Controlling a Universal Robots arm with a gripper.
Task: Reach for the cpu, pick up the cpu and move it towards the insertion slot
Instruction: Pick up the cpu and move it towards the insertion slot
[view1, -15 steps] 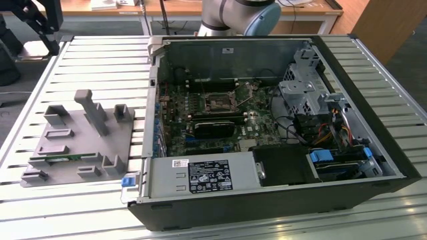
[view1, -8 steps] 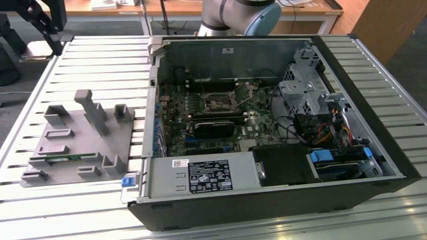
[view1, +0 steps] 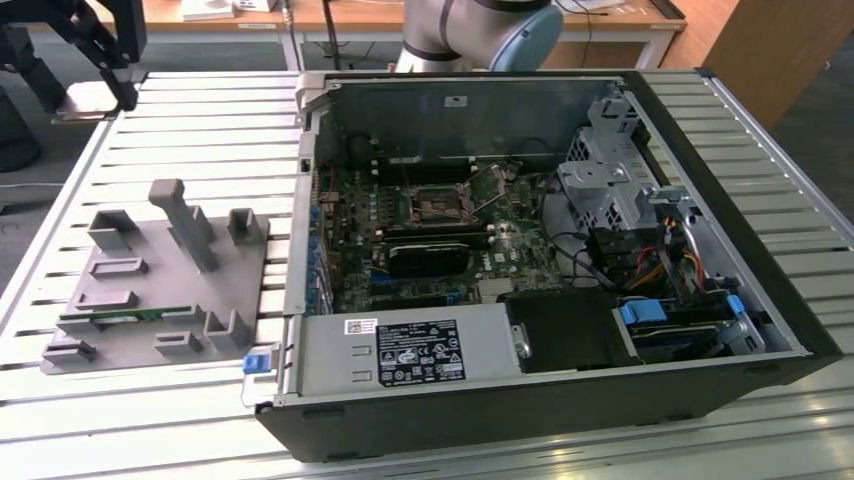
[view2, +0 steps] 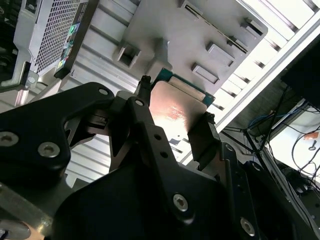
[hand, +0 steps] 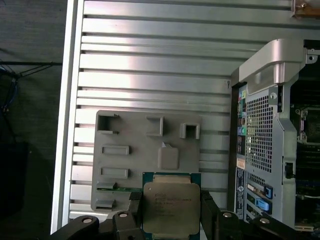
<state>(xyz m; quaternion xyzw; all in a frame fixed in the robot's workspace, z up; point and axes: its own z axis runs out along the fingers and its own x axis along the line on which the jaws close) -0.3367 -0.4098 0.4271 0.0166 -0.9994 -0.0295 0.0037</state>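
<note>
The gripper (hand: 171, 220) holds the cpu (hand: 171, 205) clamped between its two black fingers (hand: 212, 215), which press on opposite edges of the chip in both wrist views, the silvery lid facing the first wrist view's camera and the green rim showing beyond it. In the exterior view the gripper (view1: 91, 75) hangs above the slatted table (view1: 200, 130) at roughly ten o'clock from the open computer case (view1: 534, 280), well apart from the insertion slot (view1: 437, 203), whose metal frame sits at the motherboard's centre. The grey plastic tray (view1: 147, 290) lies on the table beside the case, a green memory stick (view1: 127, 318) resting in one recess. The chip looks light, rigid and flat, with a smooth lid likely to slip under a loose hold, and an underside probably easily damaged; an edge grip as shown seems the safe one. Open room runs above the table toward the case; the case wall (view1: 304, 180) and the drive cage (view1: 607, 185) at three o'clock of the slot bound the way in.
</note>
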